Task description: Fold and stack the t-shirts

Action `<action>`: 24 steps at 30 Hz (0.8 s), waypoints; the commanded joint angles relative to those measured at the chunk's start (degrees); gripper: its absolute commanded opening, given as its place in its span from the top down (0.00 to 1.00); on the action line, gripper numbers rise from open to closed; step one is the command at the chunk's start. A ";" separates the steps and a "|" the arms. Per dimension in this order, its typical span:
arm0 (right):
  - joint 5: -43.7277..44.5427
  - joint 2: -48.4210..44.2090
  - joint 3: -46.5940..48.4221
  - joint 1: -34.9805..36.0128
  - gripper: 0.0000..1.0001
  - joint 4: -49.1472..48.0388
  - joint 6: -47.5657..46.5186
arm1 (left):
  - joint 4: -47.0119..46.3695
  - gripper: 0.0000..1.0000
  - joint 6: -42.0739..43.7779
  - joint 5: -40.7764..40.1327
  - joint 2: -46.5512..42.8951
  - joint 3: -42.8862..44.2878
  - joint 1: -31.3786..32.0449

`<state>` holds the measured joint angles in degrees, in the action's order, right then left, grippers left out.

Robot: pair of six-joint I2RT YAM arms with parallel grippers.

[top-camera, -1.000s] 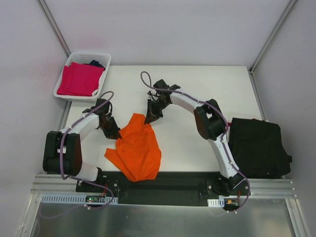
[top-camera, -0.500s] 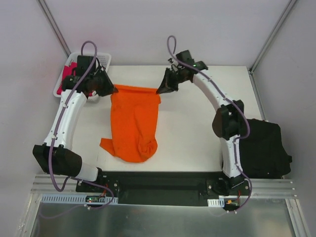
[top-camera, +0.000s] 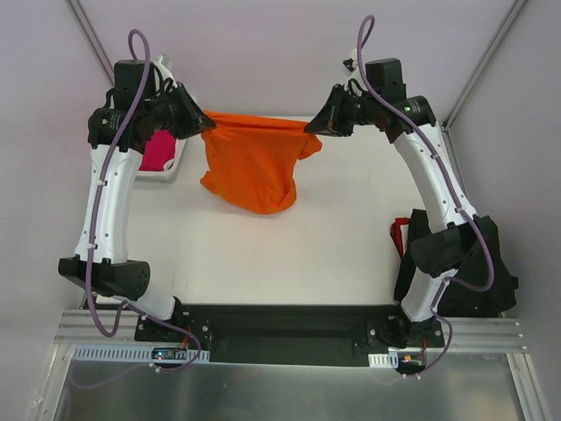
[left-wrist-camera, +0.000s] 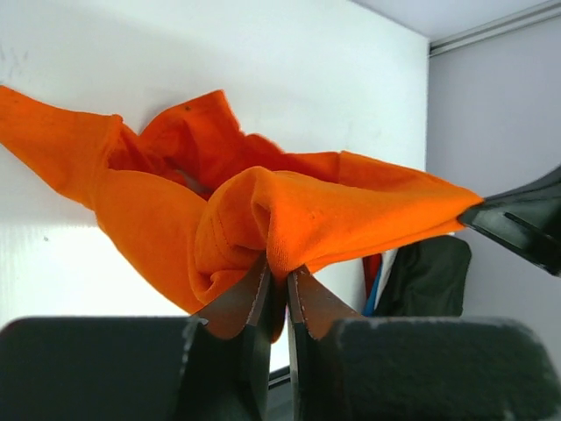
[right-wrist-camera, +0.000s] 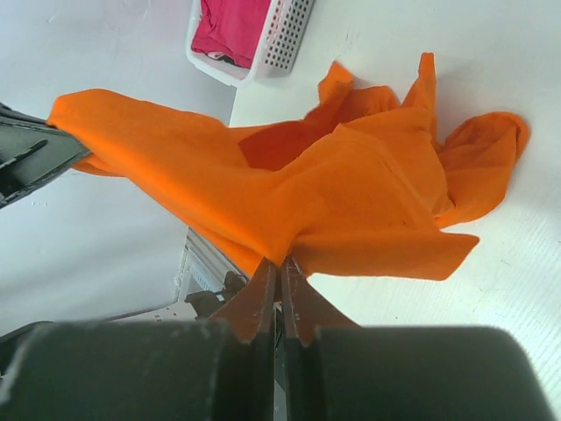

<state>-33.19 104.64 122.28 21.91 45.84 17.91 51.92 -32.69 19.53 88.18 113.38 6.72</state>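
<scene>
Closest to me, at about four o'clock on the white table (top-camera: 333,254), sits a pile of black t-shirts (top-camera: 482,254), partly hidden behind the right arm, with a red strip (top-camera: 400,230) poking out at its left edge. The middle of the table shows bare white. Past that, toward twelve o'clock, the orange t-shirt (top-camera: 252,162) is held up in the air between the two arms. Its top edge is pulled into a taut line from eleven o'clock to one o'clock, and the rest sags below in a loose, bunched pouch. I cannot tell whether its lowest folds touch the table. At the eleven o'clock end the left gripper (top-camera: 200,123) has its fingers (left-wrist-camera: 250,303) pinched on a thick wad of the orange cloth, with only a thin slit showing between them. At the one o'clock end the right gripper (top-camera: 314,127) has its fingers (right-wrist-camera: 260,298) pressed tight together on another gathered corner of the same shirt. Both arms are raised high and reach toward the back wall. Farthest off, at ten o'clock and just behind the left arm, the white lattice basket (right-wrist-camera: 285,39) sits at the table's corner, with the magenta t-shirt (top-camera: 158,149) lying inside it.
</scene>
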 commanded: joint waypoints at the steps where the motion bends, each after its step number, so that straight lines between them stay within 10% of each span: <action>1: 5.42 -5.06 0.68 -3.28 0.99 1.88 -1.83 | 0.64 0.92 -0.62 -1.60 -0.47 7.19 -1.18; 9: 2.78 -10.15 -1.59 -4.16 0.99 2.41 -1.21 | 0.55 0.91 -1.85 2.97 -3.97 8.01 -0.83; 19: -0.91 -22.73 -30.51 1.62 0.99 3.80 -5.16 | 0.29 0.92 -1.50 1.65 -24.45 -31.60 1.10; 24: -3.02 -23.95 -37.09 6.82 0.82 6.80 -6.05 | 0.29 0.92 -1.94 2.35 -28.77 -39.10 1.80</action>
<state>-32.47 83.64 88.42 25.50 50.87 13.43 53.34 -33.91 20.80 62.08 77.93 7.64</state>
